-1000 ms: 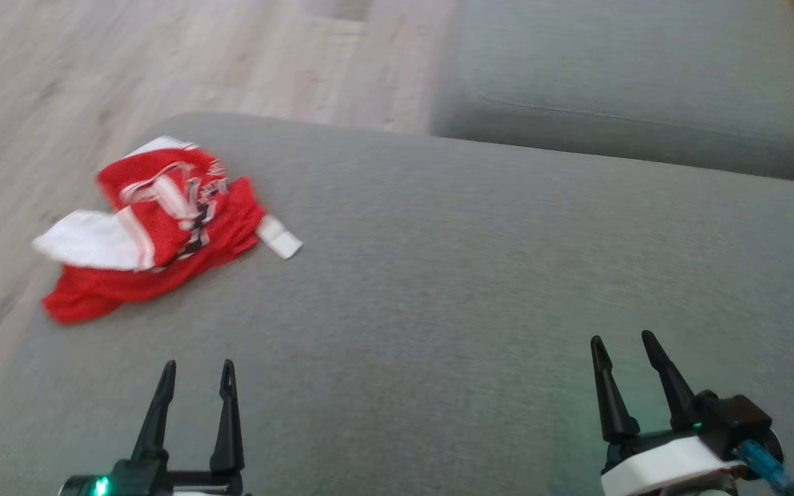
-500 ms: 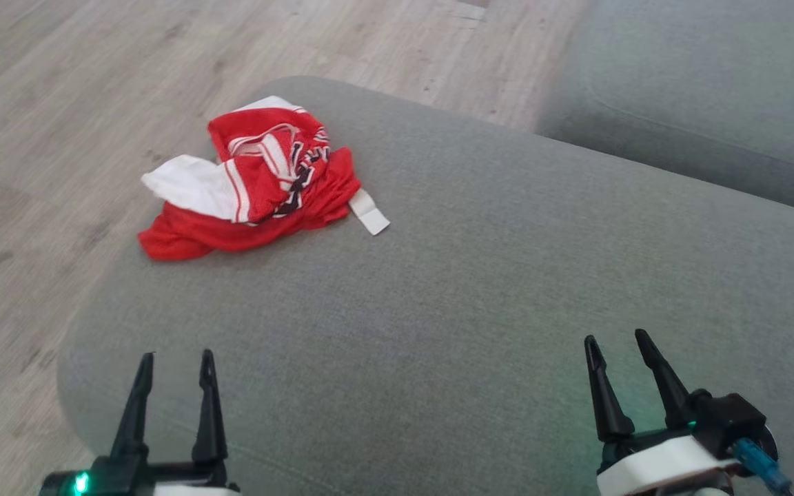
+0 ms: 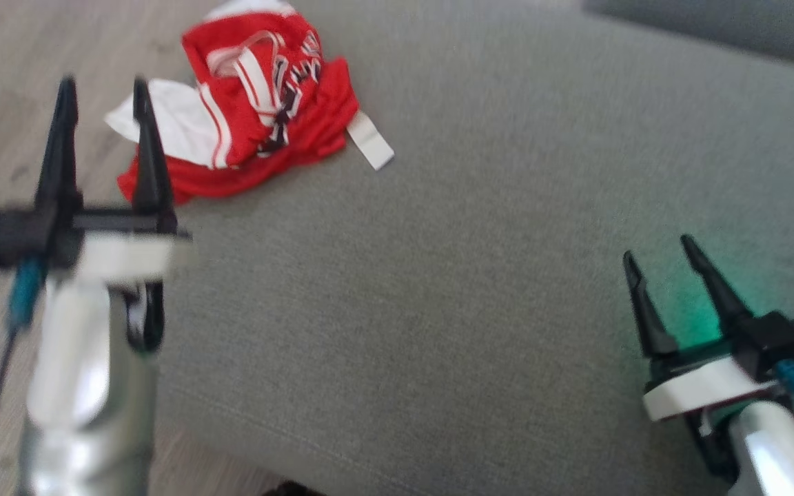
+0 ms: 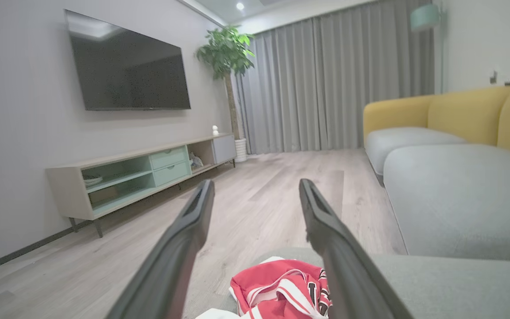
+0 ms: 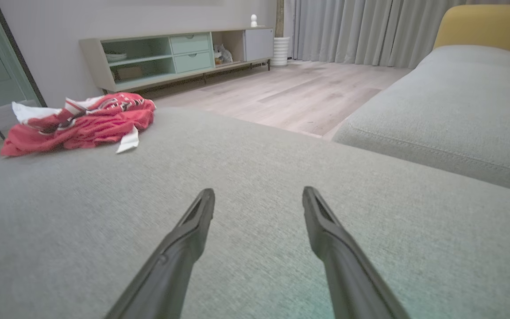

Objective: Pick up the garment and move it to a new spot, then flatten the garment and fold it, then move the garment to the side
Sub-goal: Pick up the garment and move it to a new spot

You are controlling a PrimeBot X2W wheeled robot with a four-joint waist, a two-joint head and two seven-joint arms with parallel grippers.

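Grey cushion (image 3: 480, 275) underlies everything: over its near right part the right gripper (image 3: 659, 251) hovers, jaws wide, empty. At its left edge the left gripper (image 3: 103, 86), jaws also wide, should drop onto the crumpled red garment (image 3: 266, 131) at its far-left corner, pinching a thick fold.

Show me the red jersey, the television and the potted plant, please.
red jersey (image 3: 307, 131): head view, on its crumpled red fabric.
television (image 4: 126, 66): left wrist view, middle of the dark screen.
potted plant (image 4: 226, 48): left wrist view, on its leafy crown.
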